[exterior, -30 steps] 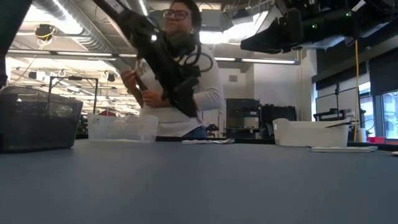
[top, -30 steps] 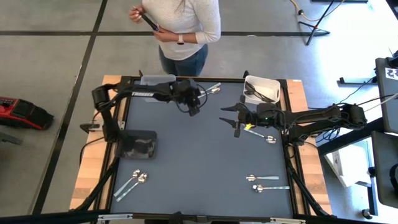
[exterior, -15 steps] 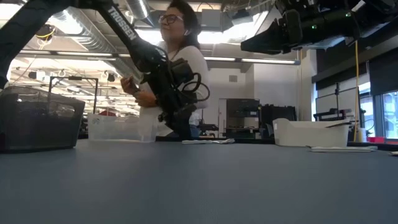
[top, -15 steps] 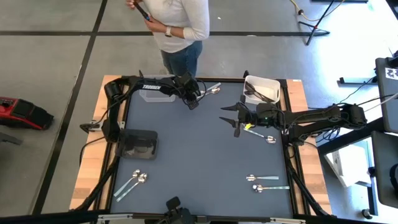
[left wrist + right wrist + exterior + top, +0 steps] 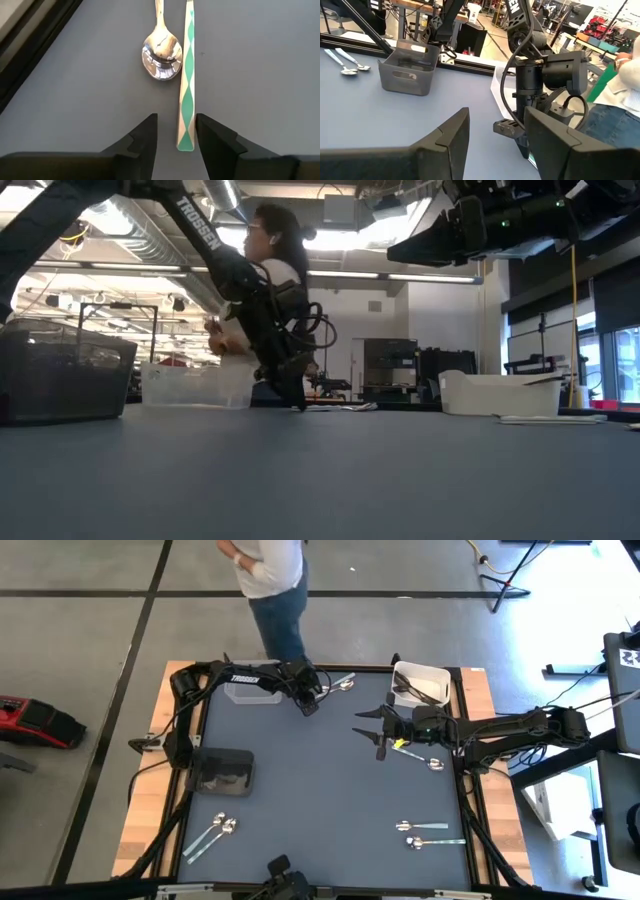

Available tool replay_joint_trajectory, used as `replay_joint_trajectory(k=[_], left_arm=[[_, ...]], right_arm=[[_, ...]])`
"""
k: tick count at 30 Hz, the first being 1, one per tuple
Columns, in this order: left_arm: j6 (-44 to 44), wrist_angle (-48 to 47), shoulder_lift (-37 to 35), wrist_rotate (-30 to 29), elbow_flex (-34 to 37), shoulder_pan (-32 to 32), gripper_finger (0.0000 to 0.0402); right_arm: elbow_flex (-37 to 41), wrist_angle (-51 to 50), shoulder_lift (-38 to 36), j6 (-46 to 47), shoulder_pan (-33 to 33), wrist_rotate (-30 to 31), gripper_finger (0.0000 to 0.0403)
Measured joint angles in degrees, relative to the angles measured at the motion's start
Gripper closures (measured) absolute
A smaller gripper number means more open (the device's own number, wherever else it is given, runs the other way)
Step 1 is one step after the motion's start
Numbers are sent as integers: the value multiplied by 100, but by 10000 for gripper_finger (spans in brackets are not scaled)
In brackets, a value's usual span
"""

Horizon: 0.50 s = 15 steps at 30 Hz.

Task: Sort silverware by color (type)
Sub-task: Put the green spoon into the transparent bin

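Left hand (image 5: 176, 142) hovers spread over a green-diamond handle (image 5: 187, 75), long axis twelve-to-six, beside a silver spoon (image 5: 161, 47); right hand (image 5: 368, 730) spread mid-counter.

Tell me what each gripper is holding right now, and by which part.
Nothing is held. The left gripper hangs open over the green-patterned utensil beside a shiny spoon. The right gripper is open and empty above the table.

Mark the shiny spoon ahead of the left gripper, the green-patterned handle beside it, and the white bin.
Shiny spoon (image 5: 161, 56): left wrist view, on its bowl.
Green-patterned handle (image 5: 187, 85): left wrist view, mid-length on the handle.
White bin (image 5: 433, 675): high view, on its rim.
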<state>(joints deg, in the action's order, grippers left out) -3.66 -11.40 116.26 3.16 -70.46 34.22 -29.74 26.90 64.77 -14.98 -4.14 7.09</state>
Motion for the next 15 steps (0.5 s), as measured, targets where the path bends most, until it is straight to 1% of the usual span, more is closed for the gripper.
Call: replay_joint_trajectory(k=[3, 5, 12, 15], left_arm=[[-85, -24, 76, 53, -17, 2, 286], [-225, -69, 81, -70, -22, -45, 300], [-450, -76, 90, -88, -22, -110, 371], [-461, -86, 79, -122, -22, -159, 377]], right_arm=[[0, 2, 0, 0, 0, 0, 224], [0, 4, 0, 2, 0, -2, 224], [0, 2, 0, -2, 0, 0, 224], [0, 1, 0, -13, 0, 0, 224]])
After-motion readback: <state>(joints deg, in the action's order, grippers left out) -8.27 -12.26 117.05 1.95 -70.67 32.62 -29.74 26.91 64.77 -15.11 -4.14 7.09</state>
